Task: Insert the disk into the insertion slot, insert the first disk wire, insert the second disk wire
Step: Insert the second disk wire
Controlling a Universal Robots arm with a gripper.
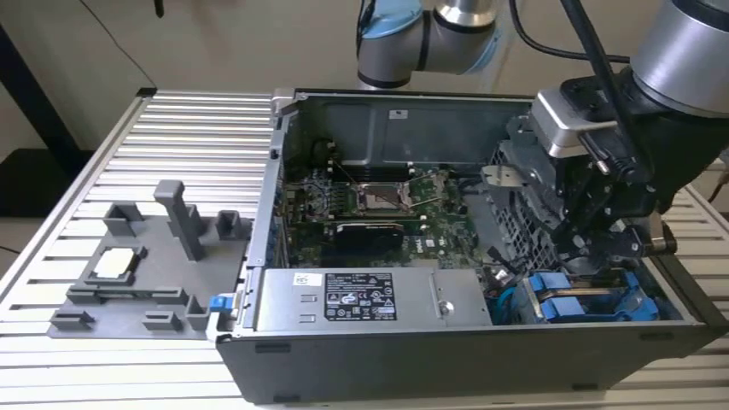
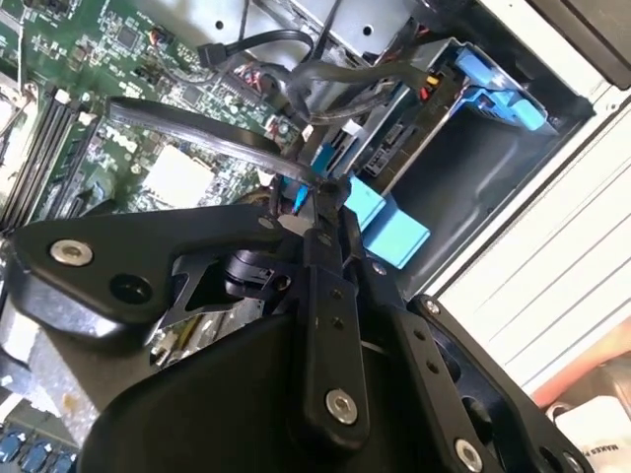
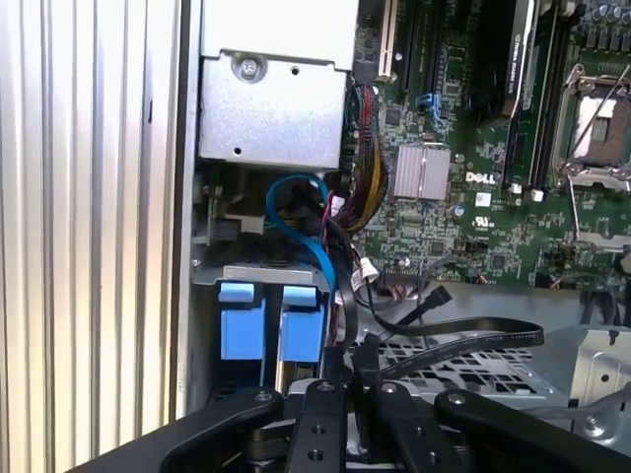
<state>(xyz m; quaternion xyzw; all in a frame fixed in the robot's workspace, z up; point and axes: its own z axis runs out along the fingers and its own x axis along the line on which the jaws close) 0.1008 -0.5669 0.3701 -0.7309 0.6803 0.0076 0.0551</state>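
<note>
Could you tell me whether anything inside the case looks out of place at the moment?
Nothing looks damaged or spilled. One flat black cable lies loose across the perforated drive cage, beside the gripper, its connector not plugged in.

An open computer case [image 1: 479,256] lies on a slatted table [image 1: 171,128], with a fixture tray [image 1: 148,265] beside it on the exterior view's left. Inside the case, the power supply [image 1: 364,299] sits along the near wall, the motherboard [image 1: 376,201] behind it, and the disk [image 1: 581,303] in the insertion slot [image 1: 672,299] at the exterior view's right. The gripper [image 1: 598,248] hangs just above that disk.
</note>
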